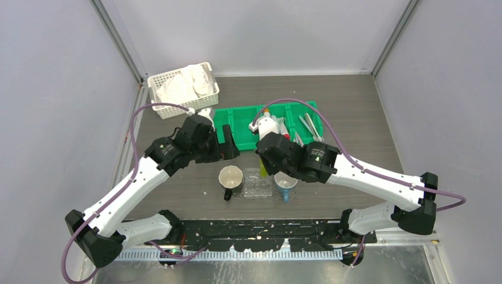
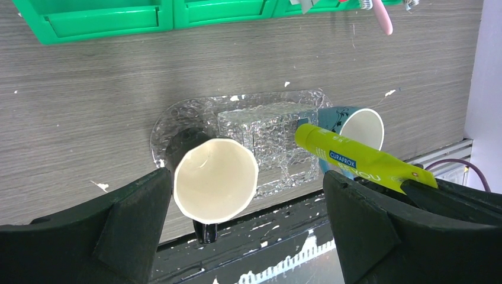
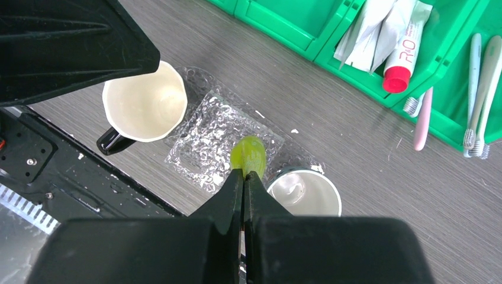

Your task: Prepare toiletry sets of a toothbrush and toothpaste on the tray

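Note:
The clear plastic tray (image 1: 254, 188) lies near the table's front edge, with a cream mug (image 1: 231, 176) on its left end and a blue mug (image 1: 285, 184) on its right end. My right gripper (image 3: 244, 174) is shut on a yellow-green toothpaste tube (image 3: 248, 152) and holds it, cap down, above the tray (image 3: 207, 142) next to the blue mug (image 3: 305, 192). The tube (image 2: 355, 158) also shows in the left wrist view. My left gripper (image 2: 245, 228) is wide open and empty above the cream mug (image 2: 216, 180). A pink toothbrush (image 3: 423, 115) leans off the green bin's edge. A white tube with a red cap (image 3: 402, 53) lies in the bin.
The green four-compartment bin (image 1: 240, 121) stands behind the tray and holds more toothbrushes (image 3: 479, 89) and wrapped items. A white lattice basket (image 1: 160, 97) with white cloths is at the back left. The two grippers are close together over the tray.

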Robot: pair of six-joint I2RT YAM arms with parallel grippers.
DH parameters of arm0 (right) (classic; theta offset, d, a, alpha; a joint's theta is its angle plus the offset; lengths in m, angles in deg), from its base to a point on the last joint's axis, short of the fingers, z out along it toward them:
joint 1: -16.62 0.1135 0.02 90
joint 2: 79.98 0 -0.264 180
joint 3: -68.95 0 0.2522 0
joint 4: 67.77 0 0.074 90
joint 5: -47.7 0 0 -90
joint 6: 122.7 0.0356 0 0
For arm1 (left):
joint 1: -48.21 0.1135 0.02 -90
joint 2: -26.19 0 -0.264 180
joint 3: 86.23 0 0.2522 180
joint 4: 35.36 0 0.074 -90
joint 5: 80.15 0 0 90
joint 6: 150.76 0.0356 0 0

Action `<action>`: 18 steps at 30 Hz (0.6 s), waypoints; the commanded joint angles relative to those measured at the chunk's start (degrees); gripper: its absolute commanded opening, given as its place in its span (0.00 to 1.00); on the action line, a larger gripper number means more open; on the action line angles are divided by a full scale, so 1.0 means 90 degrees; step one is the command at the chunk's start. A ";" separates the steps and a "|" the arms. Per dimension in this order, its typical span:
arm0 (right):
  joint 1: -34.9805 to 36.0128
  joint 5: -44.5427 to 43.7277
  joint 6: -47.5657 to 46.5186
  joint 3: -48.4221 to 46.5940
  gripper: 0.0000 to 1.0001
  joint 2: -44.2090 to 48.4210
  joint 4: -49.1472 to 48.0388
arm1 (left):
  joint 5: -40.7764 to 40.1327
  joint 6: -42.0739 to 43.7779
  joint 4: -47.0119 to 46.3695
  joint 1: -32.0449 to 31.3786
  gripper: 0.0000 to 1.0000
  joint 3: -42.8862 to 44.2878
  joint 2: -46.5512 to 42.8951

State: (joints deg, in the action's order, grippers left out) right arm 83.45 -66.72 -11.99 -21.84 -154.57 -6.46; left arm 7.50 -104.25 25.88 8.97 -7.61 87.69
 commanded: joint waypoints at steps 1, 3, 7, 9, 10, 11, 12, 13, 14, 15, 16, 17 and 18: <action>0.0045 0.0038 0.0079 0.0077 0.01 0.0199 -0.0344 | 0.0032 -0.0034 -0.0211 0.0039 1.00 -0.0038 -0.0016; 0.0054 0.0090 0.0094 0.0124 0.01 0.0181 -0.0368 | 0.0032 -0.0037 -0.0216 0.0044 1.00 -0.0057 -0.0014; 0.0055 0.0092 0.0105 0.0223 0.01 0.0157 -0.0448 | 0.0019 -0.0041 -0.0227 0.0044 1.00 -0.0090 -0.0014; 0.0053 0.0104 0.0083 0.0260 0.01 0.0165 -0.0494 | 0.0007 -0.0041 -0.0232 0.0044 1.00 -0.0102 -0.0007; 0.0055 0.0099 0.0090 0.0275 0.01 0.0155 -0.0518 | 0.0011 -0.0041 -0.0234 0.0044 1.00 -0.0106 -0.0005; 0.0051 0.0102 0.0091 0.0294 0.01 0.0149 -0.0549 | 0.0005 -0.0041 -0.0235 0.0044 1.00 -0.0108 -0.0006; 0.0055 0.0097 0.0083 0.0309 0.01 0.0144 -0.0570 | 0.0000 -0.0041 -0.0229 0.0044 1.00 -0.0111 0.0001; 0.0060 0.0089 0.0083 0.0324 0.01 0.0136 -0.0608 | 0.0000 -0.0041 -0.0227 0.0038 1.00 -0.0111 0.0008; 0.0051 0.0088 0.0077 0.0342 0.01 0.0133 -0.0639 | -0.0002 -0.0041 -0.0227 0.0043 1.00 -0.0114 0.0012; 0.0055 0.0087 0.0073 0.0355 0.01 0.0117 -0.0660 | -0.0007 -0.0037 -0.0227 0.0044 1.00 -0.0116 0.0013; 0.0054 0.0078 0.0065 0.0370 0.01 0.0116 -0.0689 | -0.0008 -0.0032 -0.0228 0.0044 1.00 -0.0117 0.0013; 0.0052 0.0085 0.0061 0.0396 0.01 0.0101 -0.0725 | -0.0018 -0.0032 -0.0229 0.0039 1.00 -0.0114 0.0020; 0.0051 0.0095 0.0044 0.0416 0.01 0.0096 -0.0752 | -0.0025 -0.0032 -0.0227 0.0043 1.00 -0.0115 0.0022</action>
State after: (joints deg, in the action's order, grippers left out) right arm 83.65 -65.50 -11.59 -18.15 -154.59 -9.04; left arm 7.50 -104.27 25.40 8.97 -8.46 87.84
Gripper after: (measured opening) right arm 0.041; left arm 0.996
